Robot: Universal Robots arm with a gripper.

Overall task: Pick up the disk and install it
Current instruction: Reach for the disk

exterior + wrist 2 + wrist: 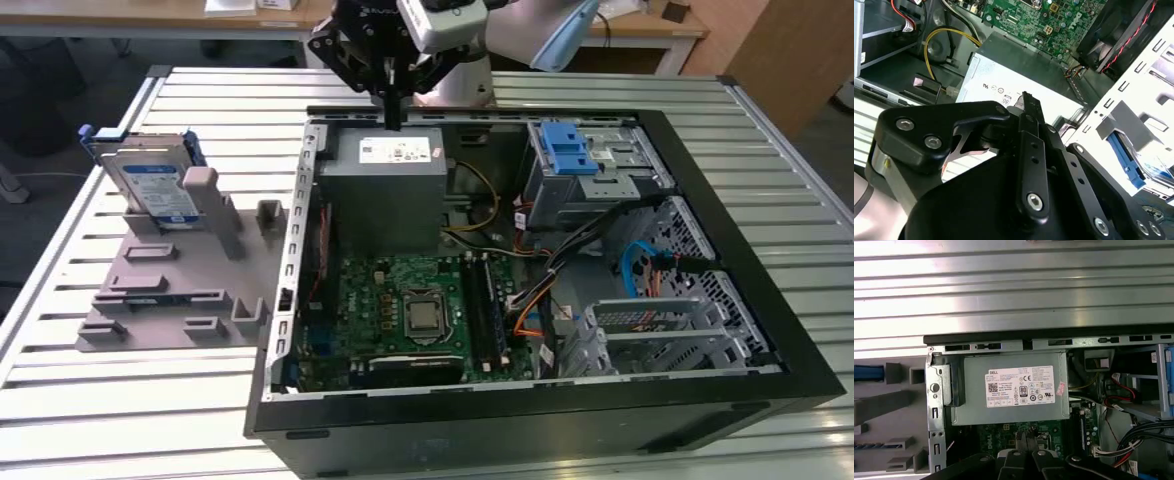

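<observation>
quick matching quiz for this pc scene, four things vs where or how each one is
1 disk
2 gripper
3 power supply
4 motherboard

a green, inside the case
b upright in the grey stand, outside the case
c grey box with a white sticker, inside the case
d shut, hanging over the power supply

Pairs: 1-b, 2-d, 3-c, 4-a
</observation>
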